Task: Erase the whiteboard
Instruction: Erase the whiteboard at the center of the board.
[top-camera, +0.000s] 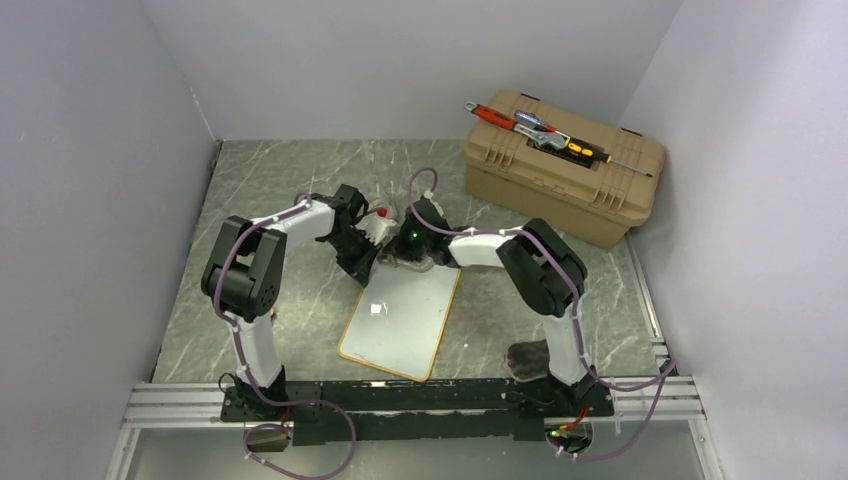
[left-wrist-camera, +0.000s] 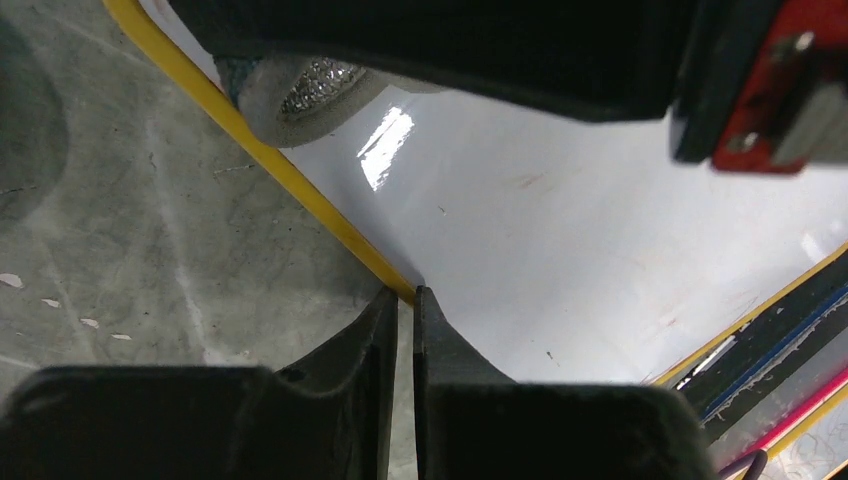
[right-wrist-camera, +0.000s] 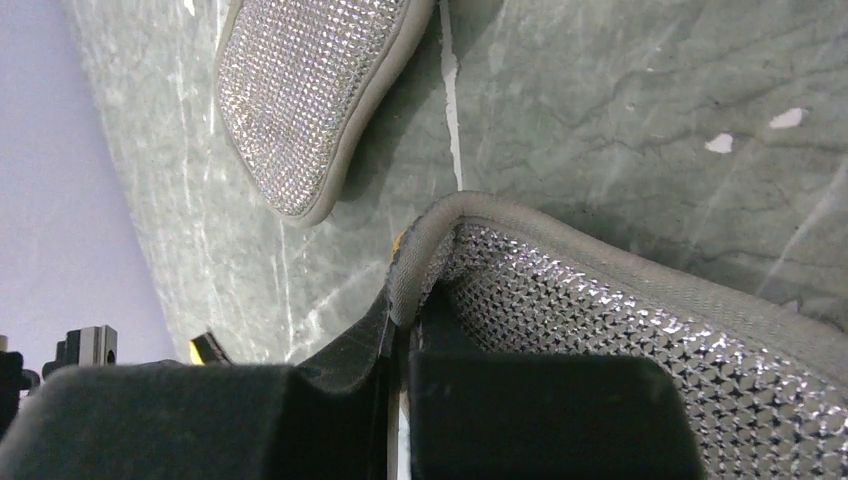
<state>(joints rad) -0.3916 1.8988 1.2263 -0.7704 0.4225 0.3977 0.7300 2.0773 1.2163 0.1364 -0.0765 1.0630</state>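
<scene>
No legible txt, labels, brands or nos. anywhere, incl. whiteboard & tan toolbox.

Glossy whiteboard on matt marbled table; glittery woven cloth.

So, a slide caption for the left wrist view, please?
Left gripper pinches the whiteboard frame; grey cloth at its far edge.

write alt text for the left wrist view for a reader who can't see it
The left gripper, fingers almost together, pinches the yellow-framed edge of the whiteboard, whose glossy white surface shows no scribbles. At the top, a grey mesh cloth rests at the board's edge under the dark right arm; the grey marbled table lies left.
</scene>
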